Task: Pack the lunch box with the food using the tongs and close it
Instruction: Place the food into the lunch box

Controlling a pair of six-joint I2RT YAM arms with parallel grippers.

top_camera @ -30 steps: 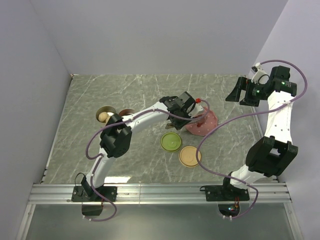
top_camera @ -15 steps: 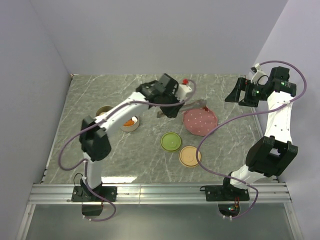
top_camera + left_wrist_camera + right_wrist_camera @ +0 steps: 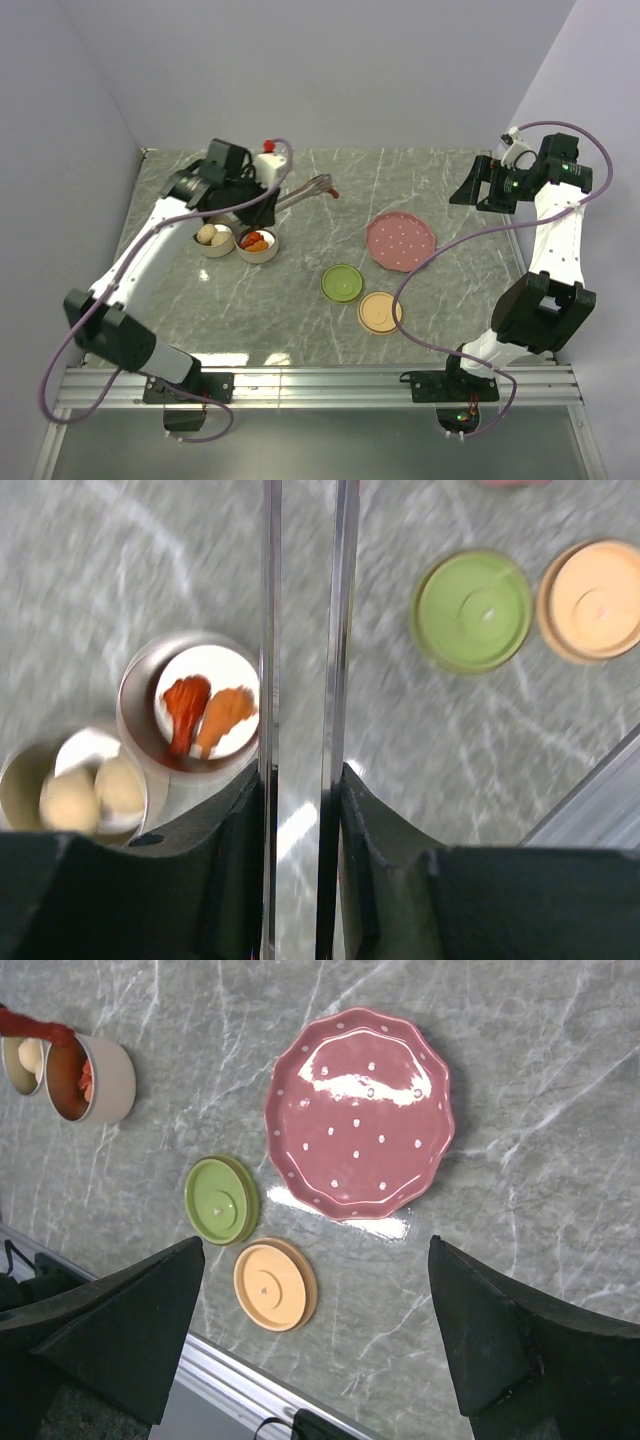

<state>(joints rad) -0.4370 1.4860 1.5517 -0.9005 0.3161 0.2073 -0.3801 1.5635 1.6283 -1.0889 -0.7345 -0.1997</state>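
Note:
My left gripper [image 3: 268,200] [image 3: 305,780] is shut on the silver tongs [image 3: 305,191] [image 3: 270,630], its fingers [image 3: 372,850] pressing both thin arms. A red-orange chunk [image 3: 333,193] [image 3: 35,1028] sits at the tongs' tip, held above the table. Below the gripper stand two round lunch box containers. One [image 3: 258,244] [image 3: 140,695] holds red-orange chunks [image 3: 205,713]. The other [image 3: 213,239] [image 3: 18,780] holds two beige balls [image 3: 95,792]. My right gripper [image 3: 478,187] [image 3: 320,1360] hangs open and high at the right, holding nothing.
The pink dotted plate [image 3: 400,241] [image 3: 360,1110] lies right of centre with nothing on it. A green lid [image 3: 341,283] [image 3: 473,610] [image 3: 222,1200] and an orange lid [image 3: 380,312] [image 3: 590,598] [image 3: 275,1285] lie flat towards the near edge. Walls close in the left, back and right.
My left arm has swung left from the plate to above the two containers, carrying the tongs and a red chunk. The right arm has not moved.

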